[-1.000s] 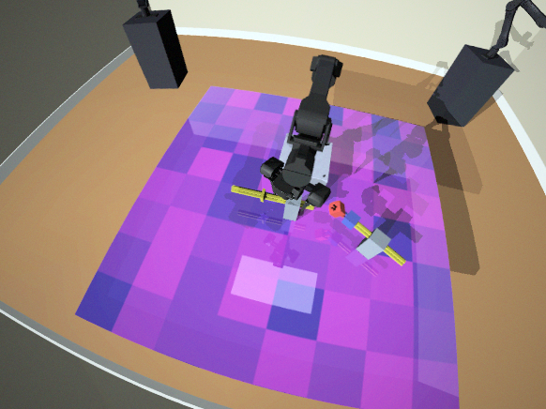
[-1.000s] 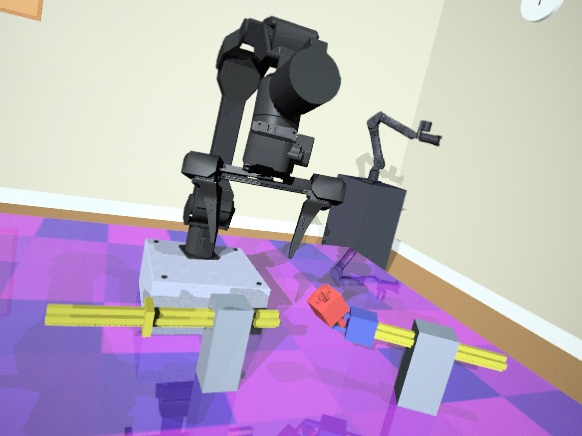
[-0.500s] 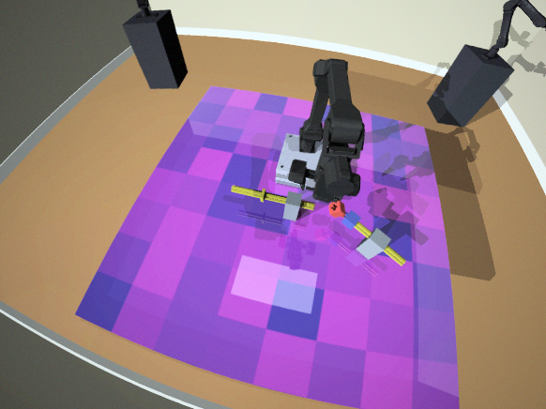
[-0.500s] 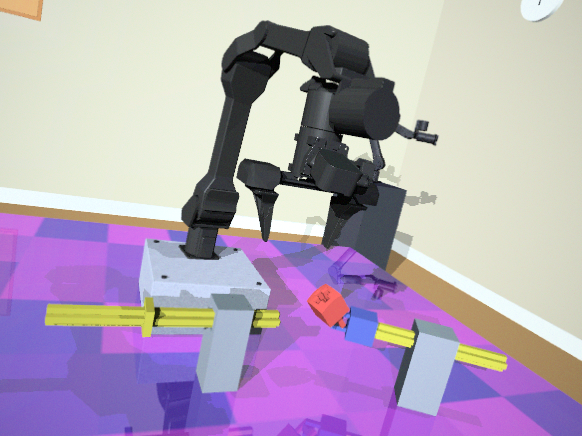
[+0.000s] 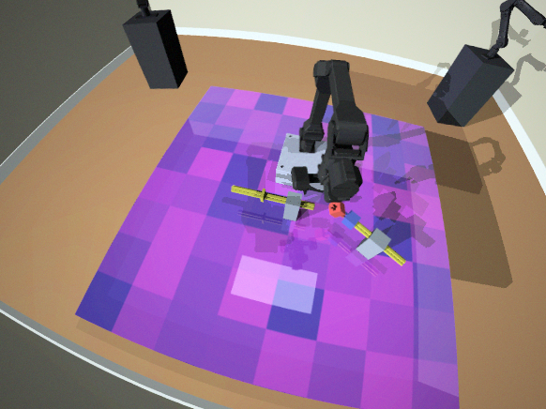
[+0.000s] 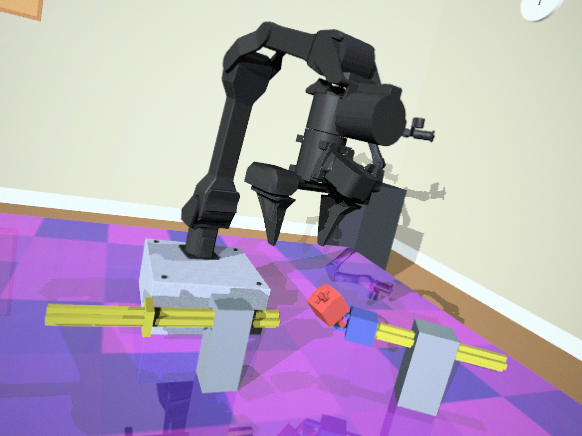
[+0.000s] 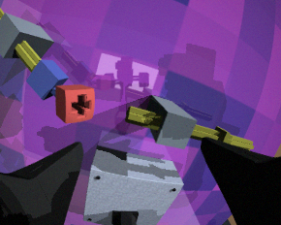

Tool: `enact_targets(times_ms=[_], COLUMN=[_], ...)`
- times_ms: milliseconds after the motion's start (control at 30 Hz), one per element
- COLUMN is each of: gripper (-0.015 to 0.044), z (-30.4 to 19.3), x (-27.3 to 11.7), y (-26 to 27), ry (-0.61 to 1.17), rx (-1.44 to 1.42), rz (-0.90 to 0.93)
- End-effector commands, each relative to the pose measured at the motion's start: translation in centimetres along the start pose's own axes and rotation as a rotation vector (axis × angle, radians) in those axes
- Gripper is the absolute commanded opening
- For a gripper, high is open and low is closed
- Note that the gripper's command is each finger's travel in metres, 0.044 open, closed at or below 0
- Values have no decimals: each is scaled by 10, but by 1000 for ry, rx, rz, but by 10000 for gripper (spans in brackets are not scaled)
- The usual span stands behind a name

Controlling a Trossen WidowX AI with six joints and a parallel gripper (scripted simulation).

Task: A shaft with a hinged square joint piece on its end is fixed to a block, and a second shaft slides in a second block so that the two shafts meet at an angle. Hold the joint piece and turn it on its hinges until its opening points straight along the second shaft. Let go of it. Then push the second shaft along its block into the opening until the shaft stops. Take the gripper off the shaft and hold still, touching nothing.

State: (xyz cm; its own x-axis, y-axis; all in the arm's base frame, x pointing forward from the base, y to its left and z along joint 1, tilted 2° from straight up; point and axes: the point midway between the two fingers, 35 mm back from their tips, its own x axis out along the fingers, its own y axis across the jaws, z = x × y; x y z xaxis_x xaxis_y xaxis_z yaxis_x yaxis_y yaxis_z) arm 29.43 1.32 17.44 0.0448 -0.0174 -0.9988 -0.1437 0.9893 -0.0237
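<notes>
The red joint piece [image 5: 339, 214] [image 6: 332, 312] [image 7: 62, 106] is hinged to a blue piece [image 5: 351, 219] [image 6: 361, 326] [image 7: 46, 79] on the first yellow shaft [image 5: 396, 255] [image 6: 482, 357]. Its cross-shaped opening faces mostly up, tilted, not along the second shaft. A grey block [image 5: 373, 245] [image 6: 427, 370] holds the first shaft. The second yellow shaft [image 5: 249, 190] [image 6: 95, 315] passes through the other grey block [image 5: 292, 206] [image 6: 225, 345] [image 7: 174, 128]; its near end is apart from the red piece. My gripper [image 6: 298, 244] [image 7: 144, 146] is open and empty, above and behind the red piece, touching nothing.
The white base plate [image 5: 292, 161] [image 6: 200, 270] [image 7: 131, 186] of my arm is behind the second shaft. That shaft has a yellow collar [image 5: 264, 195] [image 6: 147, 317]. Dark pedestals [image 5: 155, 49] [image 5: 471, 84] with other arms stand beyond the purple checkered mat [image 5: 188, 281].
</notes>
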Motion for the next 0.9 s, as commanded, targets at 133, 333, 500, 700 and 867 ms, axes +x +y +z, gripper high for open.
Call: enact_targets(times_ms=[133,333,500,700,867], gripper=[440,440,440,440,440], z=[0,0,1,1,1], x=[4,6,8,10,12], y=[1,2,3,4,4], ry=[10,22,35,54,72], rx=[-253,-446,-607,-800,-961], rz=[-32,-52,-68,-86,-99])
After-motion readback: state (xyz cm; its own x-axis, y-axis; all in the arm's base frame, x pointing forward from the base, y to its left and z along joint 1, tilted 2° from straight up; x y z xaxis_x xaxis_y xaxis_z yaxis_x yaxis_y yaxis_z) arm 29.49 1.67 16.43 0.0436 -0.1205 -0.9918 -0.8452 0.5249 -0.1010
